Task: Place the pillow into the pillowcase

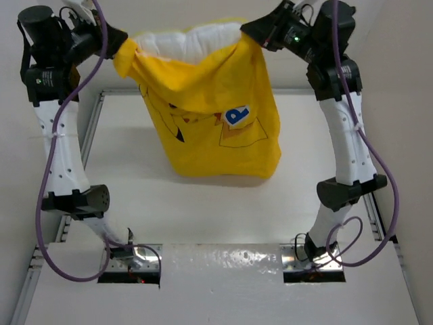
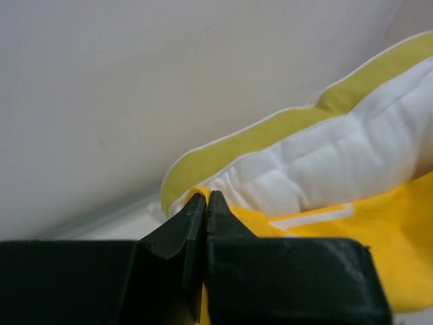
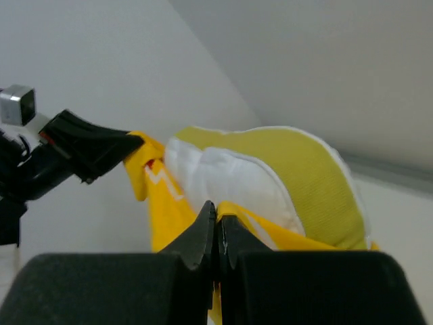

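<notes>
The yellow pillowcase (image 1: 210, 122) hangs like an open bag above the table, held by its two top corners. The cream-white pillow (image 1: 193, 40) sits inside it, and only its top edge sticks out of the opening. My left gripper (image 1: 122, 44) is shut on the left corner of the pillowcase (image 2: 318, 250). My right gripper (image 1: 252, 30) is shut on the right corner of the pillowcase (image 3: 162, 203). The pillow's white fabric (image 2: 338, 159) and its yellow-green band (image 3: 298, 169) show in both wrist views. In the right wrist view the left gripper (image 3: 128, 145) shows across the opening.
The white table top (image 1: 223, 203) lies under the hanging pillowcase, with a raised rim (image 1: 95, 115) along the left side. The arm bases (image 1: 132, 261) sit at the near edge. A pale wall (image 2: 169, 81) stands close behind the pillow.
</notes>
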You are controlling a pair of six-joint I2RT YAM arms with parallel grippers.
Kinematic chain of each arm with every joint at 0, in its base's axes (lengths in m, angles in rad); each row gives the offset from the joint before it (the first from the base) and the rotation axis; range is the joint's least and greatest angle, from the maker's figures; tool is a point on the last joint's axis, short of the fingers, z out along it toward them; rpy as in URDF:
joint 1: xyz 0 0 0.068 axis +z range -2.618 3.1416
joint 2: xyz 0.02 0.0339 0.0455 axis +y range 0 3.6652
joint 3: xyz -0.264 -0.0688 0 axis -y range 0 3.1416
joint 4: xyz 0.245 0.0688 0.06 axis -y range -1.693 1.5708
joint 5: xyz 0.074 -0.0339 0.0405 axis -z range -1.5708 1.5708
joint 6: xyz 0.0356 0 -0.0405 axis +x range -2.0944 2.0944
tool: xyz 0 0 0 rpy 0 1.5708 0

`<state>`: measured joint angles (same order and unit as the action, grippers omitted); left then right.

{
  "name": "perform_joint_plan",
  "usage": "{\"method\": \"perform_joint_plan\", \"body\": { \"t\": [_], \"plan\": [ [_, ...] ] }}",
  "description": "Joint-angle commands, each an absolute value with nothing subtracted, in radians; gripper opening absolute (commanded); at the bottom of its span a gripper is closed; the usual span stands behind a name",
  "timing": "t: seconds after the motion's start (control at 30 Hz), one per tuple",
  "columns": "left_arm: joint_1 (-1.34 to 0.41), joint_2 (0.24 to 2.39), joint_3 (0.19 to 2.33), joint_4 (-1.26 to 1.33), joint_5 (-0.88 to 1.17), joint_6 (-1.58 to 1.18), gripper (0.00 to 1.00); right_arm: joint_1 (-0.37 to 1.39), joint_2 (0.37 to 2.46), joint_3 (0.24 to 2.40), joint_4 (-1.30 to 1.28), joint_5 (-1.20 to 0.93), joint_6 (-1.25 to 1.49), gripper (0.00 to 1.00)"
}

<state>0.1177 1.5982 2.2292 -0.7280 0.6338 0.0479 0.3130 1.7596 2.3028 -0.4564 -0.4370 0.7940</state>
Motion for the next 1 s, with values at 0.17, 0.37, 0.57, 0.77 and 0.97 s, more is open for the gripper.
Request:
{"method": "perform_joint_plan", "body": {
  "t": [0.17, 0.37, 0.57, 0.77, 0.97],
  "plan": [
    [0.184, 1.526, 2.424, -0.305, 0.683, -0.017, 0.0, 0.264, 1.712, 2.465, -0.217, -0.352, 0.772, 0.0],
    [0.163, 1.544, 2.175, -0.218, 0.665, 0.051, 0.0, 0.14, 1.577, 2.023, 0.12, -0.267, 0.816, 0.0],
    [0.081, 1.857, 2.566, -0.074, 0.487, -0.092, 0.0, 0.022, 1.902, 2.501, 0.333, -0.112, 0.954, 0.0],
    [0.08, 1.816, 2.474, 0.047, 0.379, -0.045, 0.0, 0.034, 1.737, 2.378, 0.417, -0.274, 0.836, 0.0],
    [0.083, 1.577, 1.996, -0.185, 0.563, 0.154, 0.0, 0.477, 1.202, 1.373, 0.35, -0.439, 0.353, 0.0]
  ]
}}
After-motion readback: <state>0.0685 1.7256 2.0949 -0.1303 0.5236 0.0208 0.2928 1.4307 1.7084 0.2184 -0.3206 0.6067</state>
